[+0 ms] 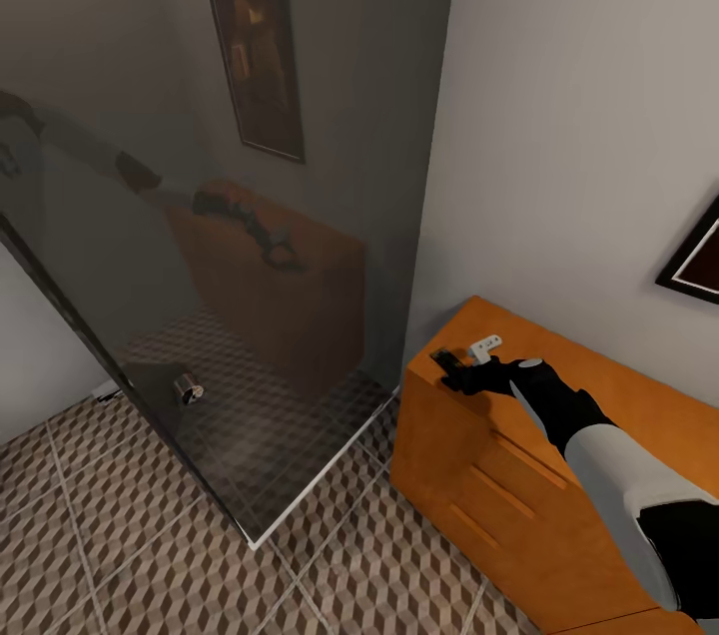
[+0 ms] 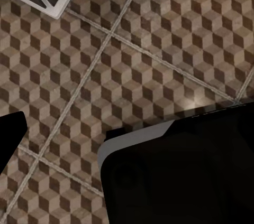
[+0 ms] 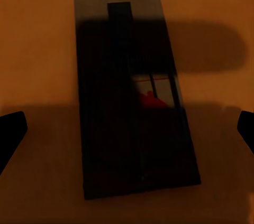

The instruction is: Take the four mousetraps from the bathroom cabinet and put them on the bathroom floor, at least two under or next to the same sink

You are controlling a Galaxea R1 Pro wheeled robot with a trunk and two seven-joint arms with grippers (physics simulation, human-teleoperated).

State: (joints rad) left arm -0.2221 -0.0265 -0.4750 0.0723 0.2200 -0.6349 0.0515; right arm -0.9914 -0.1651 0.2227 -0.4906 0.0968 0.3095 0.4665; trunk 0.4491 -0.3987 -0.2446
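Orange-brown wood fills the lower right of the head view: the cabinet, a low sideboard with slot handles on its drawer fronts, standing against a pale wall. The right arm reaches over its flat top, and the right claw sits low at the near-left corner of that top. A small pale mousetrap lies on the wood just beyond the claw, close to the black fingers but apart from them as far as can be judged.

In the right wrist view another mousetrap lies flat on the cabinet top, lying in deep shadow, with thin wire parts and a red spot showing near its middle. The two dark fingertips stand wide apart on either side of this board, well clear of its long edges, so the right claw is spread open and has hold of nothing.

The left wrist view looks down on the bathroom floor, tiled in a brown, beige and white cube pattern with pale grout lines. One dark tip of the left claw shows at the picture's edge, and a large black part of the robot covers the lower area; whether this claw is open or closed cannot be told.

A tall smoked-glass panel with a round metal knob stands left of the cabinet. A framed picture is reflected in the glass.
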